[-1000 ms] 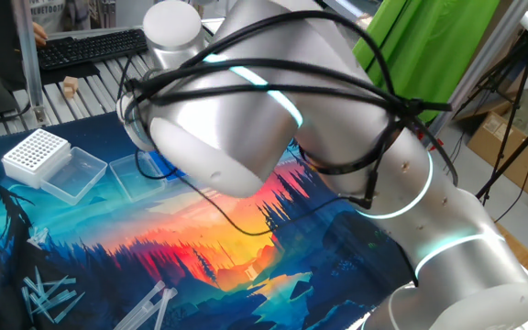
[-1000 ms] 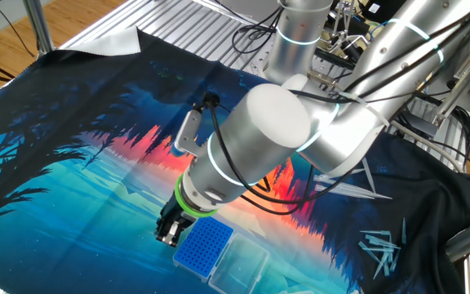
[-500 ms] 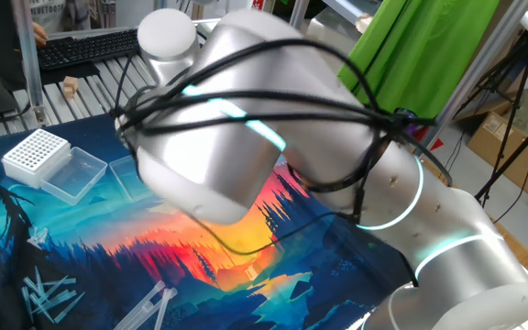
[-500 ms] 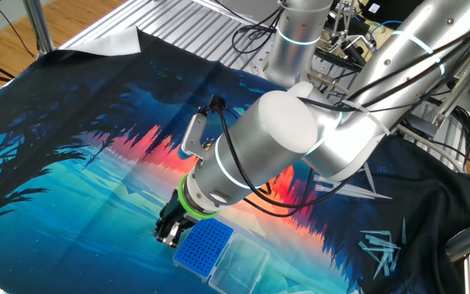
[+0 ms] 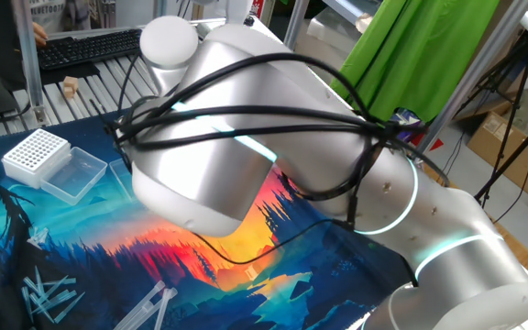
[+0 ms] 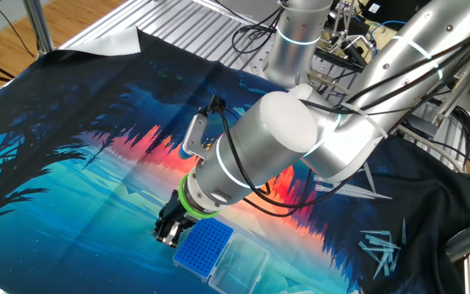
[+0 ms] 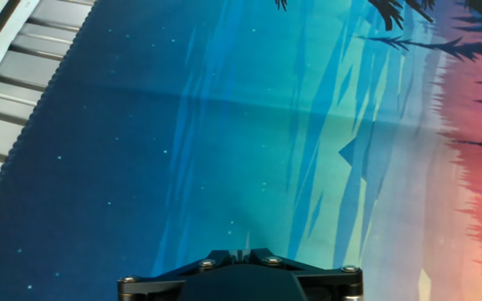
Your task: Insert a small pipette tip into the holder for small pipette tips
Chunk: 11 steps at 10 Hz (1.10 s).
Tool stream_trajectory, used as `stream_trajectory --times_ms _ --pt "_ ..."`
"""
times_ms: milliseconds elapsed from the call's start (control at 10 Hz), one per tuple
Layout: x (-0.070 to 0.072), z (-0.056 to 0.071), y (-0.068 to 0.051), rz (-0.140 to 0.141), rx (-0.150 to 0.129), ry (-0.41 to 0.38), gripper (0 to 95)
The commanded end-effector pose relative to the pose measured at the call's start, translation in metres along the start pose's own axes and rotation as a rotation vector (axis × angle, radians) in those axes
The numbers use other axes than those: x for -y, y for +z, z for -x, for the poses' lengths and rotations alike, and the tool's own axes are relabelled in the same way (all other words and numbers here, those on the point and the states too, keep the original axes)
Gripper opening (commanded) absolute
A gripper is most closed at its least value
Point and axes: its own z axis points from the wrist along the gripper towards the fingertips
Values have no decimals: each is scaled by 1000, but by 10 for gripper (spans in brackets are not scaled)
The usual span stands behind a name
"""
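The holder for small pipette tips (image 6: 205, 247) is a blue gridded rack near the front edge of the mat, with its clear lid (image 6: 240, 266) open to the right. My gripper (image 6: 167, 236) hangs over bare mat just left of the rack, pointing down. Its jaws are pressed together in the hand view, where the gripper (image 7: 239, 252) shows only at the bottom edge above bare mat. No small pipette tip shows between the fingers; whether one is pinched there is too fine to tell. In one fixed view the arm hides the blue holder and the gripper.
A white gridded rack (image 5: 36, 152) with its clear lid (image 5: 73, 174) stands at the mat's left. Several loose translucent tips (image 6: 382, 244) lie scattered near a corner, the same loose tips (image 5: 49, 296) showing at the lower left. Metal slats (image 7: 7, 92) border the mat.
The arm's elbow has swung a little and its big joint has shifted. The gripper has stayed shut at the left end of the blue holder.
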Motion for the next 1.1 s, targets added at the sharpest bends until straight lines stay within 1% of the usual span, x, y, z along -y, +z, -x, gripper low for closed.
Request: stream_trajectory --times_ms 100,300,400,500,1000,1100 --pt "0 0 1 2 2 4 0" --pt "0 -1 4 1 10 2 0" --pt "0 -1 5 -1 25 -2 0" --pt "0 0 5 -4 34 -4 0" --pt "-1 -1 6 1 30 9 0" --pt "-1 -1 6 1 33 11 0"
